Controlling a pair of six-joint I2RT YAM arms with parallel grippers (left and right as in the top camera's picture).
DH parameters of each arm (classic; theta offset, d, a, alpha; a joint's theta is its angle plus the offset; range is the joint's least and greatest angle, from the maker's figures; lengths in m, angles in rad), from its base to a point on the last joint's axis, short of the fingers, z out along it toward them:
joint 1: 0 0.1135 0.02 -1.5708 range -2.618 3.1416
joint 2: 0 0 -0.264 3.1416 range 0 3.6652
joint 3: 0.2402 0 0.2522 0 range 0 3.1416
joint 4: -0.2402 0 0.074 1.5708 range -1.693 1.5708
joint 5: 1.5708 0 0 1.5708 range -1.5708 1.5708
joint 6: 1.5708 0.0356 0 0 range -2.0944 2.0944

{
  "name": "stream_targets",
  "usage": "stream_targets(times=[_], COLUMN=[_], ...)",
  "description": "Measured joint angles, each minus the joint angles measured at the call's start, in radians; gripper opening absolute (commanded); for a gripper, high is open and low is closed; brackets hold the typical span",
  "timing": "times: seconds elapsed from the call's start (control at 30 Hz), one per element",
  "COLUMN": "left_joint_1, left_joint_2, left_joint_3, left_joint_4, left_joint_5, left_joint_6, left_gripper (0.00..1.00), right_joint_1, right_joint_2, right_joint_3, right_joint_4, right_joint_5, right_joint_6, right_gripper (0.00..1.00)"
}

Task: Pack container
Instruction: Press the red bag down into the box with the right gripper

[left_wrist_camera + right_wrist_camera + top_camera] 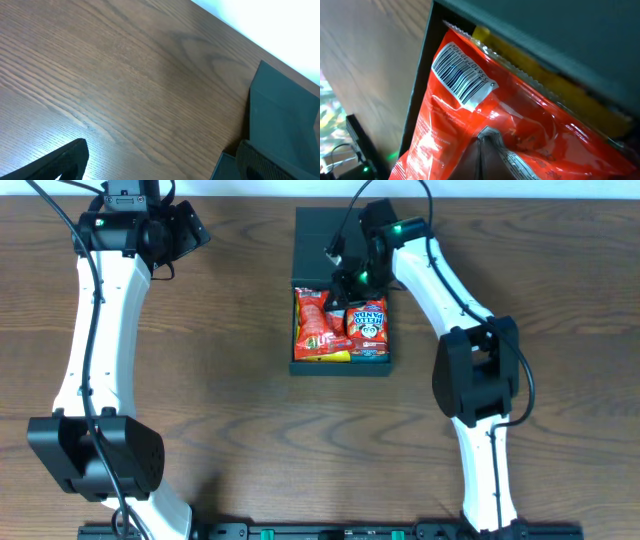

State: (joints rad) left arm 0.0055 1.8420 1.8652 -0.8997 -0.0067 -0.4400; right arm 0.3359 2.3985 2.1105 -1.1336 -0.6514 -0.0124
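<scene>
Red foil packet [485, 125], barcode uppermost, fills our right wrist view, lying over a yellow packet [560, 85] inside the dark-walled container [340, 368]. Only overhead do we see the whole matte black box, at the table's [220, 360] far centre, with its flap lid open. The fingers of the right gripper [350, 280] above it are shut. The left gripper [160, 162] gapes wide and empty, well to the left.

table [230, 330]: brown wood grain | backdrop [280, 25]: white, beyond far edge
</scene>
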Motion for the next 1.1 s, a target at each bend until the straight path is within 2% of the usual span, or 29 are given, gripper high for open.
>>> stream_targets(times=[0.33,0.57,0.83,0.97,1.1], left_joint_1=[0.0,0.0,0.0,0.0,0.0], left_joint_2=[0.0,0.0,0.0,0.0,0.0], left_joint_3=[0.0,0.0,0.0,0.0,0.0], left_joint_4=[0.014,0.018,0.022,0.032,0.037], left_joint_5=[0.0,0.0,0.0,0.0,0.0], left_joint_6=[0.0,0.0,0.0,0.0,0.0], left_gripper=[0.95,0.95,0.95,0.95,0.95], right_joint_1=[0.011,0.007,0.002,0.008,0.01], right_joint_2=[0.0,0.0,-0.019,-0.02,-0.023], right_joint_3=[0.006,0.086,0.094,0.03,-0.066], right_joint_4=[-0.083,-0.108,-0.22,-0.192,-0.085], right_joint_5=[-0.003,0.007,-0.118,-0.111,-0.108], right_joint_6=[-0.007,-0.011,-0.132,-0.16,-0.159], right_gripper=[0.01,0.01,0.01,0.02,0.01])
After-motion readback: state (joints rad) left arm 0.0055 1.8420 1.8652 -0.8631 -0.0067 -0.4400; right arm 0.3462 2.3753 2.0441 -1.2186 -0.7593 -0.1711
